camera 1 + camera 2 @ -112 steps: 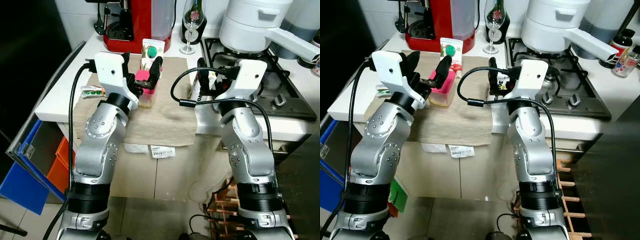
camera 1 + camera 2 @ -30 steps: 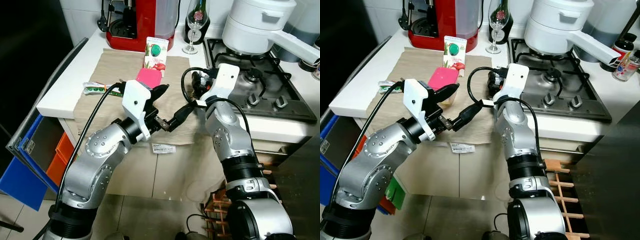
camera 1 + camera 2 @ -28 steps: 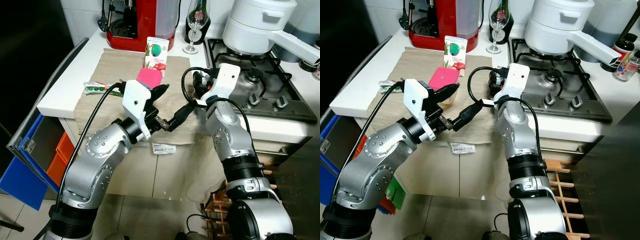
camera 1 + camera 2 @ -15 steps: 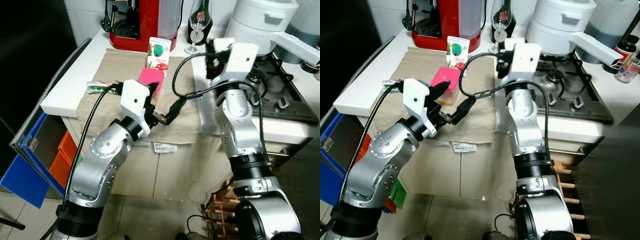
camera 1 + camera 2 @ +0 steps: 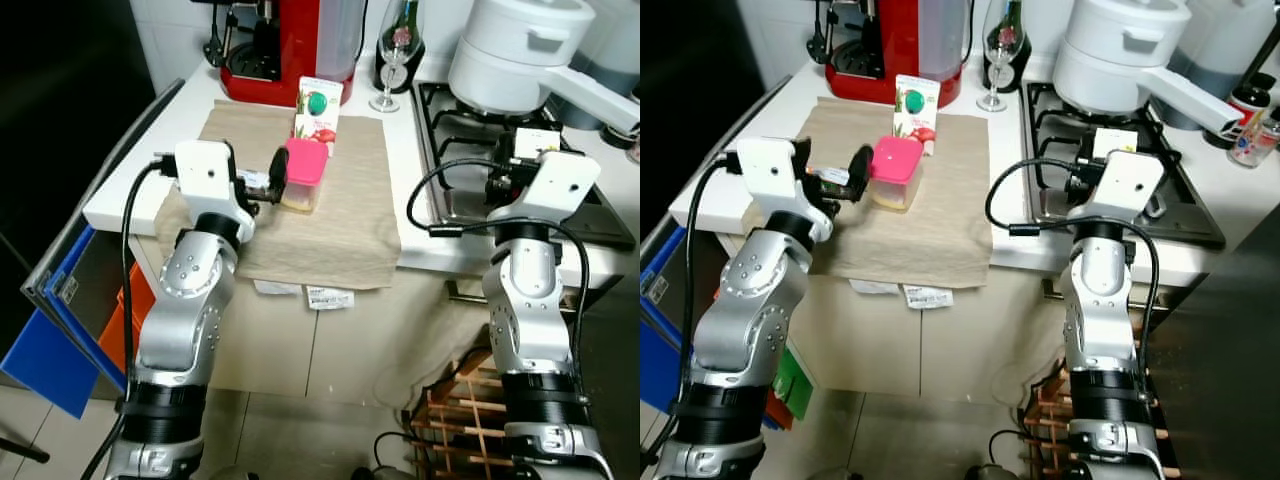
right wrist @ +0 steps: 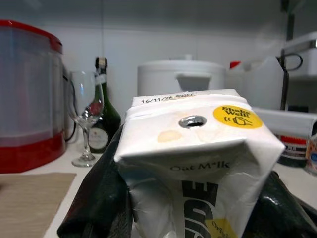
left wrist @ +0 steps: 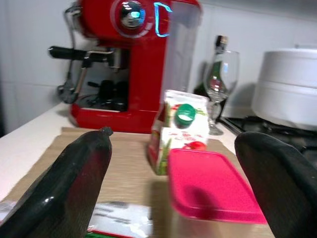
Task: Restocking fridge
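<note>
While my right hand [image 6: 198,208] grips the carton [image 6: 198,163], my open left hand [image 7: 173,173] nears the tub [image 5: 303,175]: risk, knocking it askew.

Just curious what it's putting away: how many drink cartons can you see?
2. One carton stands on the cloth by the red machine; an oat milk carton is held in the right tool. Others may be hidden.

A white oat milk carton [image 6: 198,163] sits clamped between the right gripper's [image 6: 193,198] black fingers [image 6: 106,198], at the centre and bottom of the frame. Behind it stand a wine glass [image 6: 85,119], a dark bottle [image 6: 103,114] and a white pot [image 6: 181,82].
</note>
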Tool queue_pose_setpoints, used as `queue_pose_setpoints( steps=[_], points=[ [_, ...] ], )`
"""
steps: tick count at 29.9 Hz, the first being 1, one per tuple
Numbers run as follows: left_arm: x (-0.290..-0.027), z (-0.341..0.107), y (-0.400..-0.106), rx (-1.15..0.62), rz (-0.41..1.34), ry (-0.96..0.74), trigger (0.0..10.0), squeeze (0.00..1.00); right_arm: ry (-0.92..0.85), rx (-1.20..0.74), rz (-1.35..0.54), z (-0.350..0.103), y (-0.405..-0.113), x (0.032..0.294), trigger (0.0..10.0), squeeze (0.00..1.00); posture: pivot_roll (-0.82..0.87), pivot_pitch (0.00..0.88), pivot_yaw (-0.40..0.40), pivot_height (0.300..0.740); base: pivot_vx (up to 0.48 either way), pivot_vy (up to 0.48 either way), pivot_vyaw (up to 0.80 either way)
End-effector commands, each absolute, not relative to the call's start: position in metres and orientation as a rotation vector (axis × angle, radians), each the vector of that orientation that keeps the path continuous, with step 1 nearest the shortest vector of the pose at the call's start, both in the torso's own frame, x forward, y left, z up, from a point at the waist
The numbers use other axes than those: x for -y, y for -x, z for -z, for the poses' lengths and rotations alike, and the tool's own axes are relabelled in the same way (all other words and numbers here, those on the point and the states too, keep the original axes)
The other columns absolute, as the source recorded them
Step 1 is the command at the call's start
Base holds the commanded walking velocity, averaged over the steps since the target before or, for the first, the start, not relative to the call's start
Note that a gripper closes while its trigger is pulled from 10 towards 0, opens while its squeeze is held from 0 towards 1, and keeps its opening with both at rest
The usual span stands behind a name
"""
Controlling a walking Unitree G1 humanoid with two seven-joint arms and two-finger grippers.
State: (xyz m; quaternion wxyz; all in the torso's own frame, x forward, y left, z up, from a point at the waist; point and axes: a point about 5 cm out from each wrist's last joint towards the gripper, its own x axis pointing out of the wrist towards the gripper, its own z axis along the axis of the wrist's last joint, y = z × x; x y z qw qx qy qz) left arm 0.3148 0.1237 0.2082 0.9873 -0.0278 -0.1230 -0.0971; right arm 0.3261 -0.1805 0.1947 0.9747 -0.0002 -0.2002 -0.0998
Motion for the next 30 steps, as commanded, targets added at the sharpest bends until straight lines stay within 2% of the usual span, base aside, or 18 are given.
queue_pose_setpoints(
  steps=[1, 13, 19, 23, 30],
  points=[
    [-0.117, -0.208, -0.316, 0.246, 0.219, 0.018, 10.0, 0.0, 0.022, 0.45, 0.195, -0.204, -0.324, 0.179, 10.0, 0.24, -0.03, 0.0, -0.016, 0.74, 0.0, 0.0, 0.0],
    [-0.115, -0.205, -0.322, 0.256, 0.216, -0.048, 10.0, 0.0, -0.033, 0.347, 0.129, -0.186, -0.327, 0.172, 10.0, 0.24, -0.04, 0.0, -0.005, 0.74, -0.041, 0.0, 0.0],
    [-0.115, -0.201, -0.323, 0.251, 0.223, -0.063, 10.0, 0.0, -0.107, 0.28, 0.168, -0.17, -0.324, 0.182, 10.0, 0.24, -0.04, 0.0, -0.003, 0.74, 0.0, 0.0, 0.0],
    [-0.118, -0.197, -0.325, 0.233, 0.227, -0.065, 10.0, 0.0, -0.078, 0.269, 0.183, -0.165, -0.32, 0.188, 10.0, 0.25, -0.05, 0.0, 0.019, 0.74, 0.0, 0.0, 0.0],
    [-0.115, -0.197, -0.33, 0.232, 0.263, -0.063, 10.0, 0.0, -0.034, 0.303, 0.183, -0.17, -0.317, 0.181, 10.0, 0.25, -0.06, 0.0, 0.054, 0.74, 0.0, 0.0, 0.0]
  ],
)
